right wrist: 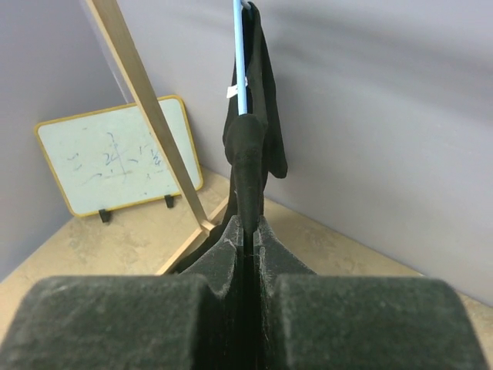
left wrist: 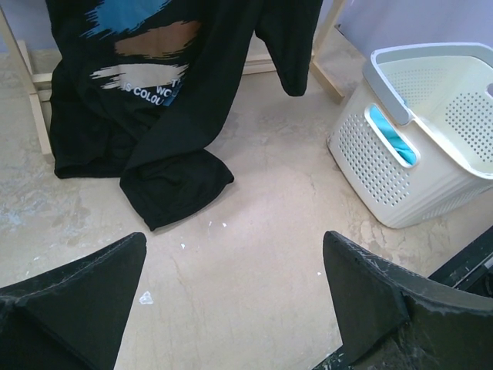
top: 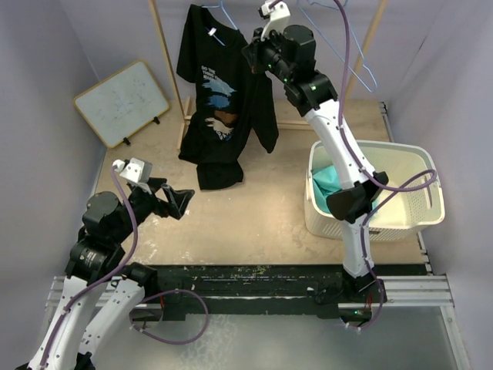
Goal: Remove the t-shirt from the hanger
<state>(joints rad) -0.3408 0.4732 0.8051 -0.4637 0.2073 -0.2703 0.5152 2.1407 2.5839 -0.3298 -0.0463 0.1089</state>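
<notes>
1. The black t-shirt [top: 223, 100] is hanging on a light blue hanger [top: 223, 15] from the wooden rack [top: 166, 54] at the back of the table [top: 254, 223]. Its lower hem is crumpling onto the tabletop.
2. The right gripper [top: 256, 60] is reaching up to the shirt's shoulder. From overhead the pinch itself is hiding behind the wrist.
3. The right wrist view is showing what the overhead one is not: the fingers [right wrist: 223, 254] are pressing together on a fold of black cloth, which is rising toward the hanger's wire [right wrist: 241, 62].
4. The left gripper [top: 176, 202] is hovering low, well apart from the shirt. Its own camera is showing the jaws spread wide and holding nothing.
5. A white basket [top: 416, 208] is sitting on the right with a teal cloth [top: 327, 185] inside.
6. A whiteboard [top: 123, 102] is leaning against the left wall.
</notes>
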